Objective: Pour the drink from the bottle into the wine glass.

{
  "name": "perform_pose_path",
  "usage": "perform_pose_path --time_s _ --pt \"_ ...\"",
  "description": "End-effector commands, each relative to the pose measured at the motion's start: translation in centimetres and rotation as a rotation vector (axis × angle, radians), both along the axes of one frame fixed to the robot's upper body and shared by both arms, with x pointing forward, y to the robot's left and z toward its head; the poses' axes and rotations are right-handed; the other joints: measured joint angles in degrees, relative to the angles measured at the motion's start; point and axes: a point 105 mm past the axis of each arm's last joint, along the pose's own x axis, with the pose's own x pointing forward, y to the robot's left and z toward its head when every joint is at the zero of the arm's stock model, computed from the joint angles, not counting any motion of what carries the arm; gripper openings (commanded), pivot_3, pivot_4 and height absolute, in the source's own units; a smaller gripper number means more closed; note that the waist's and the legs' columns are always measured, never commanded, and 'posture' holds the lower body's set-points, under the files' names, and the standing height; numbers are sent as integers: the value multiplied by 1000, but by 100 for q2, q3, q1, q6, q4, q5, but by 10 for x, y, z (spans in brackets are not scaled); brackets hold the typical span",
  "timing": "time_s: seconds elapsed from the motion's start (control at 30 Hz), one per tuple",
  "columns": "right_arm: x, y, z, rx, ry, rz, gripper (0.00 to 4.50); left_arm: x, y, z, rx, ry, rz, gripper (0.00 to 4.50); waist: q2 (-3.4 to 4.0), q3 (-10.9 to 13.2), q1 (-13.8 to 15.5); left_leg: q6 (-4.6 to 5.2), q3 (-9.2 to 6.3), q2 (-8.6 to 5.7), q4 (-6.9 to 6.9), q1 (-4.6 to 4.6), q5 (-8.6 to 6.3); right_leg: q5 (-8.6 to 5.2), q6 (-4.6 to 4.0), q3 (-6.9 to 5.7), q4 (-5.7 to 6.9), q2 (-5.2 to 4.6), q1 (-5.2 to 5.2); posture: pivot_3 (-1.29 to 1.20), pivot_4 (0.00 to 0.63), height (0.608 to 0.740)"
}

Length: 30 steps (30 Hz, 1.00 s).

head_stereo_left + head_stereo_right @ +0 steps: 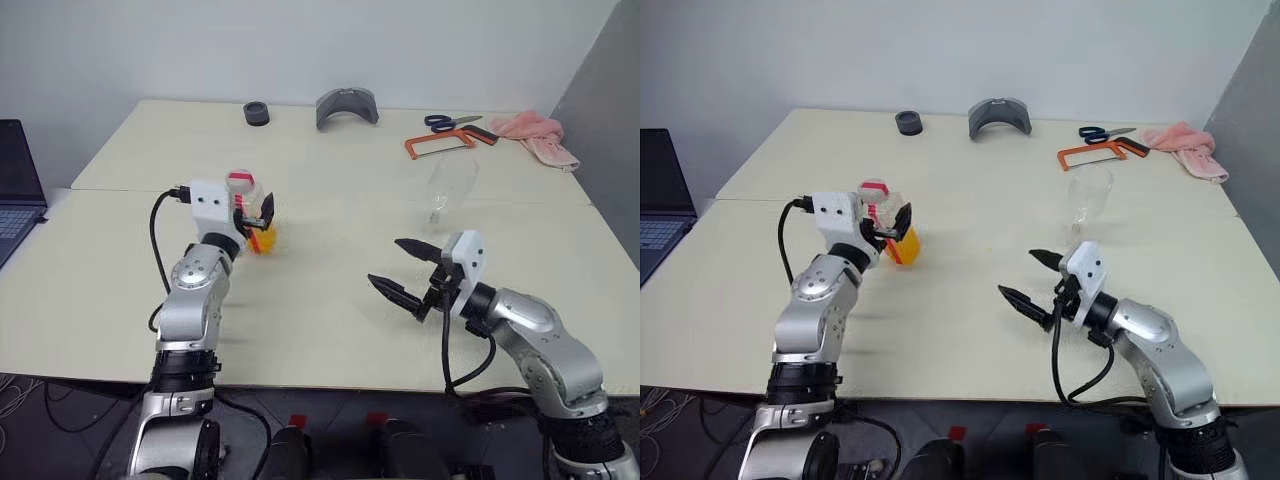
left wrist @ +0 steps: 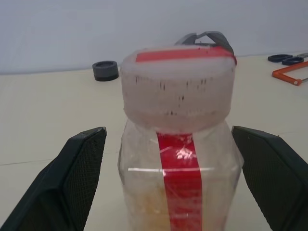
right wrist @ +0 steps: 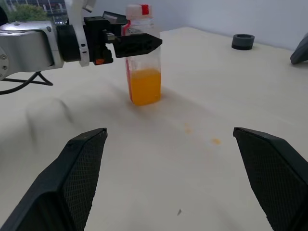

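The bottle (image 1: 252,205) stands upright on the table's left half, clear, with a red strip and a white cap (image 2: 178,86). The orange drink (image 3: 145,86) fills its lower part. My left gripper (image 1: 255,213) is open around the bottle's upper body. Its fingers (image 2: 79,168) stand on either side with a gap showing to the left one only. The empty wine glass (image 1: 450,190) stands upright to the right of centre. Nearer the front edge than the glass, my right gripper (image 1: 385,262) is open, holds nothing, and points left toward the bottle.
Along the table's far side lie a black ring (image 1: 256,113), a grey curved piece (image 1: 347,106), blue scissors (image 1: 452,122), an orange hacksaw (image 1: 450,143) and a pink cloth (image 1: 535,135). A laptop (image 1: 15,190) sits off the left edge. Small orange spots (image 3: 216,141) mark the table.
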Motion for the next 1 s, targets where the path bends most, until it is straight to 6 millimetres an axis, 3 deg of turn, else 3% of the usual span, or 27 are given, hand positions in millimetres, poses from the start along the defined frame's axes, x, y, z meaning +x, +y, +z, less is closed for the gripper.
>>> perform_pose_path --time_s 0.03,0.63,0.73,0.93,1.0 --pt "-5 5 13 0 -42 41 4500 4 -2 14 5 -30 4 4458 0 0 0 0 -1 0 0 0 0 0 0 -1 0 0 0 0 150 740" --pt "-5 7 9 -4 -39 45 4500 13 -8 14 12 17 -11 4458 -1 1 0 -2 -1 1 1 -1 1 0 0 0 0 -1 -1 0 150 740" --pt "-6 7 10 -3 -40 44 4500 13 -8 15 24 10 -12 3886 -1 1 0 -2 -2 2 1 -2 1 0 0 0 0 -2 -1 0 150 740" --pt "-6 7 11 -2 -44 45 4500 11 -12 17 41 -12 -26 2043 -3 2 0 -2 -2 1 2 -2 1 0 0 0 0 -2 -1 0 150 740" --pt "-6 7 12 -2 -47 46 4500 10 -13 17 38 -19 -31 1804 -4 2 0 -2 -2 1 2 -2 1 0 0 -1 0 -2 -2 0 150 740"
